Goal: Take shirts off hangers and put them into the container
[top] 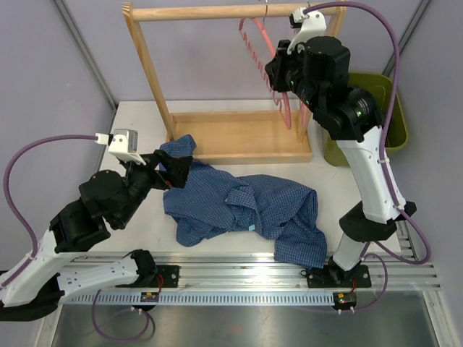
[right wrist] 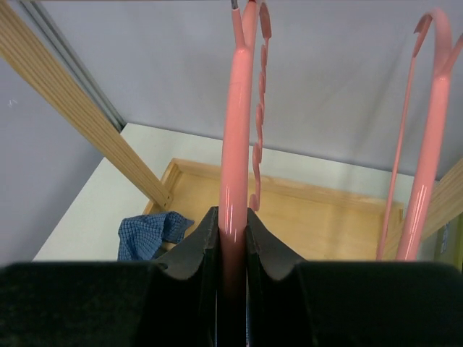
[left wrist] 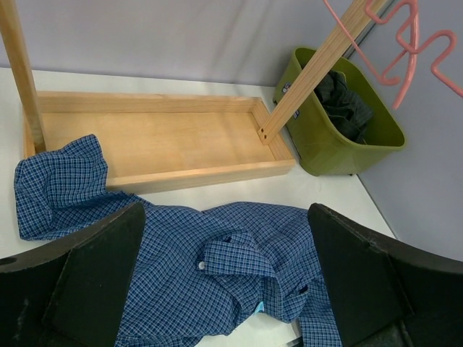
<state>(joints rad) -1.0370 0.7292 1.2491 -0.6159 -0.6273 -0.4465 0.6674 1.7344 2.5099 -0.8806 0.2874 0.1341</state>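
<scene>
The blue checked shirt is lying crumpled on the table, off its hanger, in front of the wooden rack. One corner of it is being draped over the front left corner of the rack's base tray. The black shirt is lying inside the olive-green container. The container is standing on the table just beside the right end of the rack.

Both pink hangers are hanging bare from the rack's top bar. One hanger is being pinched on its lower arm by the right gripper. Its jaws are being held nearly together, with only the thin pink bar between them. The second hanger is hanging just beside the first, to its right in the wrist view, and nothing is touching it.

The left gripper is being held well above the left part of the blue checked shirt, near the draped corner. Its jaws are being kept spread as wide as they go, and nothing is being gripped between them. Its fingertips are not touching the cloth.
</scene>
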